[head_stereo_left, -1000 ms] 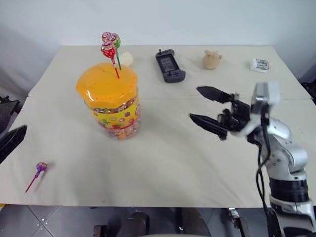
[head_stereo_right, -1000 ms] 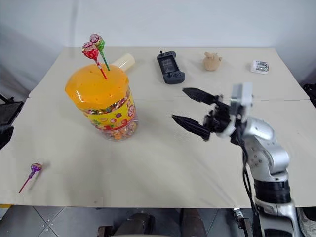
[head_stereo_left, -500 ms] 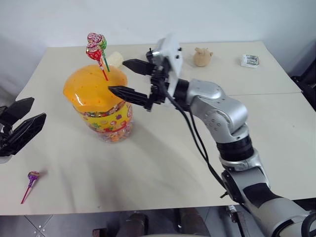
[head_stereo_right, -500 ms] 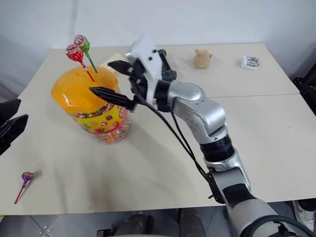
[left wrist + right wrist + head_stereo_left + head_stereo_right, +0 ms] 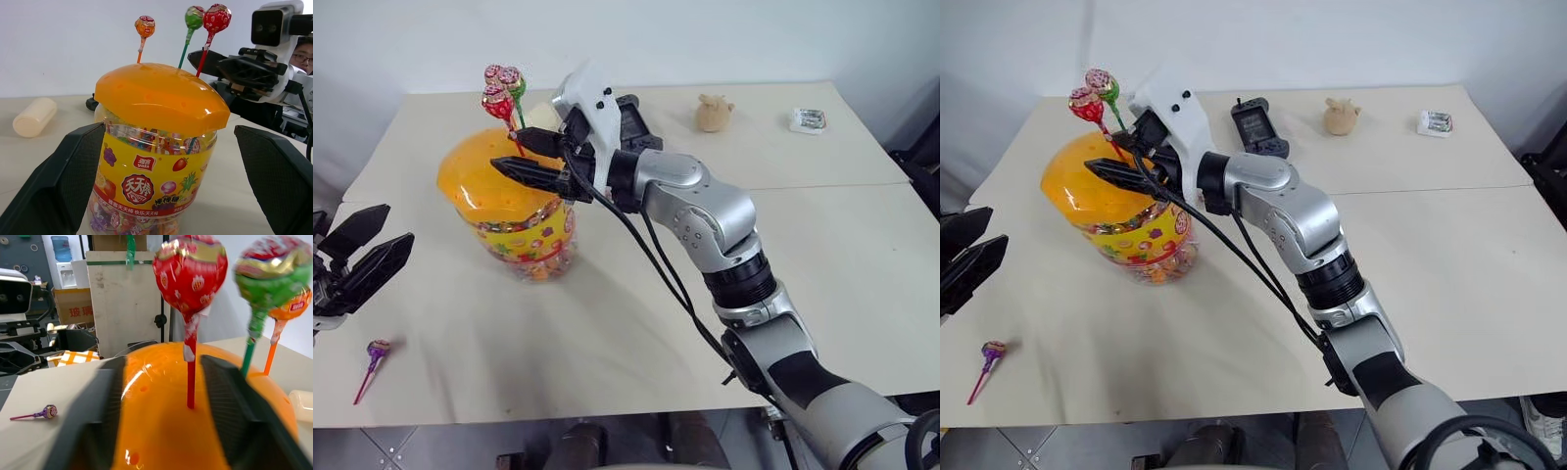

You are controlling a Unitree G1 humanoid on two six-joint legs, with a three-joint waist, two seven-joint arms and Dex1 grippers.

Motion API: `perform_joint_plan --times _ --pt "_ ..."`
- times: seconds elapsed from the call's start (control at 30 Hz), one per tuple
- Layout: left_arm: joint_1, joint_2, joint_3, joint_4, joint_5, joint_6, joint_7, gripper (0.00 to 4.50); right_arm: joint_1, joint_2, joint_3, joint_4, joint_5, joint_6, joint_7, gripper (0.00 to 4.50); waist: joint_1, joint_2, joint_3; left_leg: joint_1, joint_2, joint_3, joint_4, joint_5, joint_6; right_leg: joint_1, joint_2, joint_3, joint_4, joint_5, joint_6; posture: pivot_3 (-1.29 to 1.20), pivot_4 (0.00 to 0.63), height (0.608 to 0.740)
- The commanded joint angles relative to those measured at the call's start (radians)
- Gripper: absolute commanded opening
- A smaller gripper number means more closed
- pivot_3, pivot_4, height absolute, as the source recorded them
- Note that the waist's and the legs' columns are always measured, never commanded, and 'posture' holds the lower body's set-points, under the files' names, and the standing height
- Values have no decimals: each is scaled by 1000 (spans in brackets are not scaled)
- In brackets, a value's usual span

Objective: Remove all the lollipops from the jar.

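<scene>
The jar [image 5: 530, 233] stands at the left of the table, a clear tub with an orange lid [image 5: 480, 181] and a yellow label. Three lollipops stand upright in the lid: red [image 5: 190, 269], green [image 5: 271, 271] and orange [image 5: 145, 25]. My right gripper [image 5: 504, 150] reaches over the lid, open, one finger on each side of the red lollipop's stick [image 5: 190, 377], with small gaps left. A purple lollipop [image 5: 378, 350] lies on the table near the front left. My left gripper [image 5: 391, 227] hovers left of the jar, open and empty, its fingers [image 5: 73, 171] framing the jar.
At the back of the table lie a black game controller [image 5: 1255, 125], a small tan plush toy [image 5: 710, 113] and a small white packet [image 5: 808, 119]. A cream cylinder [image 5: 34, 116] lies behind the jar. A person [image 5: 301, 49] sits beyond the table.
My right arm has swung from the table's right side over to the jar lid, and its fingers have narrowed around the red lollipop's stick. The left gripper stays open.
</scene>
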Motion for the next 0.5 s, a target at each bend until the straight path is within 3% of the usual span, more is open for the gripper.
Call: perform_joint_plan --times 0.03,0.13,0.17,0.4,0.5 --pt "2 -3 17 -13 1 -27 -7 4500 -30 19 -26 -7 -9 -52 17 1151 -3 0 0 0 0 0 0 0 0 0 0 0 0 0 0 0 150 740" --pt "-2 -6 14 -14 -1 -36 -9 4500 -33 33 -47 10 0 -90 39 143 -9 0 0 0 0 0 0 0 0 0 0 0 0 0 0 0 150 740" --pt "-4 -8 13 -18 -3 -40 -9 4500 -34 42 -69 16 20 -117 59 62 -12 0 0 0 0 0 0 0 0 -1 0 0 0 0 0 0 150 740" --pt "-14 -22 -27 -49 14 -81 -42 4500 -2 -27 -248 -32 163 -227 210 62 -15 0 0 0 0 0 -1 0 0 0 0 -1 0 0 0 0 150 740" --pt "4 -2 -52 -88 32 -104 -101 4500 73 -255 -302 -74 156 -115 255 62 2 -2 -1 -1 -1 -1 1 0 0 1 -1 -2 -1 0 0 0 150 740"
